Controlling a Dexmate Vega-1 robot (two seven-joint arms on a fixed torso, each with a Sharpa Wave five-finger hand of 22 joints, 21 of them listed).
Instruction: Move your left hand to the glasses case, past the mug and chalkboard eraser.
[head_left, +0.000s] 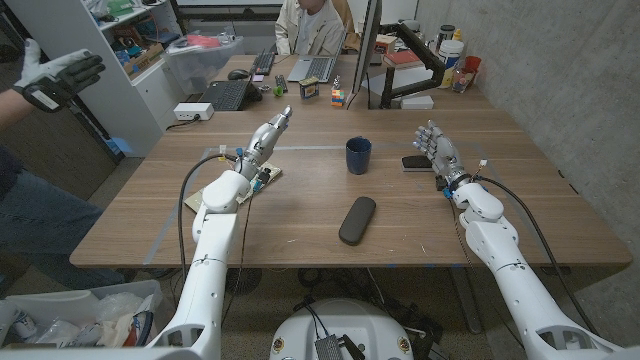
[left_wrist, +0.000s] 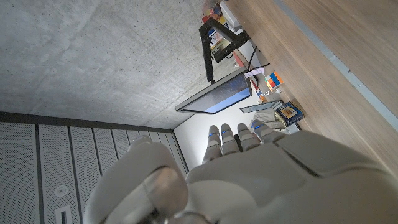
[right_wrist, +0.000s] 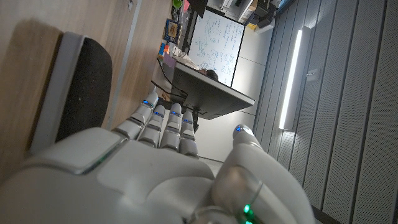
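A dark oval glasses case lies toward the table's front middle. Beyond it stands a dark blue mug. To the mug's right lies the chalkboard eraser, black felt with a pale back. My left hand is at the table's left, far-left of the mug and well back from the case; its fingers are stretched out, away from me, and hold nothing. My right hand stands just right of the eraser, fingers level and apart, holding nothing.
A small flat card-like object lies under my left wrist. At the far edge are a keyboard, a colour cube and a monitor stand. A person's gloved hand is at the left; another person sits at the back.
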